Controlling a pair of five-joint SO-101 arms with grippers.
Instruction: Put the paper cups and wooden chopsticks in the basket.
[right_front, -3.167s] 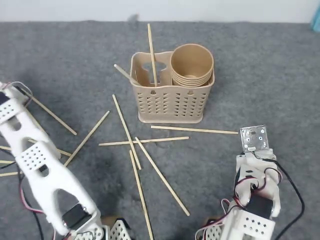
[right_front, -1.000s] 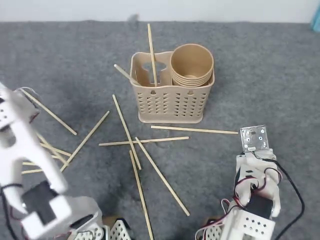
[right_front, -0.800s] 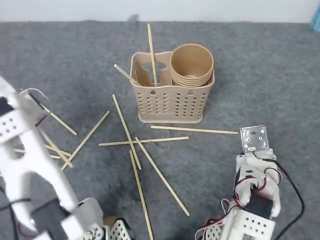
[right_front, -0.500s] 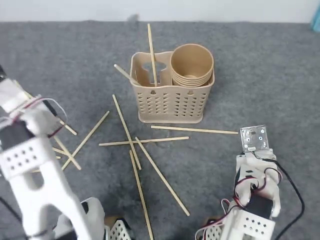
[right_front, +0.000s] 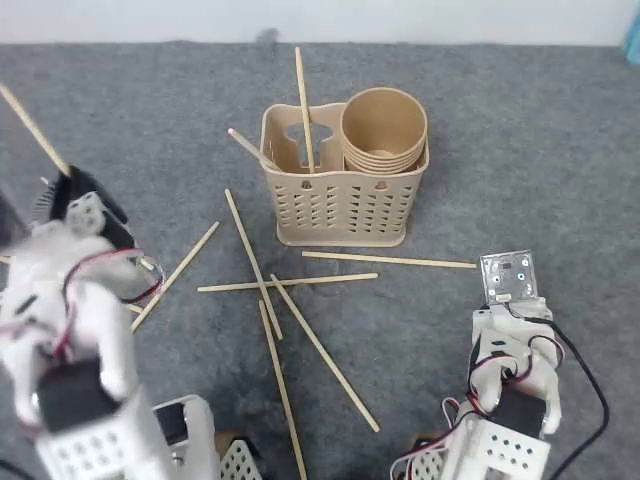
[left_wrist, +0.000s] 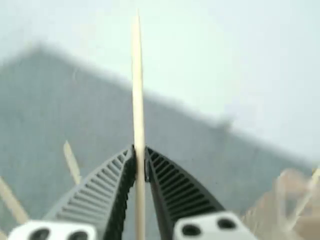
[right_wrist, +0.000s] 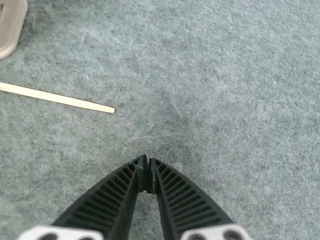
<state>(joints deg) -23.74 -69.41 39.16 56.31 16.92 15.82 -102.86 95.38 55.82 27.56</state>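
Paper cups (right_front: 384, 130) in basket (right_front: 340, 208), right compartment (two chopsticks (right_front: 303, 100) in left), loose chopsticks (right_front: 288, 283) before it.

perforated plastic basket (right_front: 340, 205): beige, rows of holes
stacked paper cups (right_front: 384, 130): tan
thin wooden chopsticks (right_front: 390, 259): pale yellow
worktop (right_front: 540, 150): grey

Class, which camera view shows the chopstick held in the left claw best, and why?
The left wrist view: the held chopstick appears close up, pinched between the left claw's fingers. The high view shows its free end slanting up from the left arm. The right wrist view faces a loose chopstick lying on the carpet.
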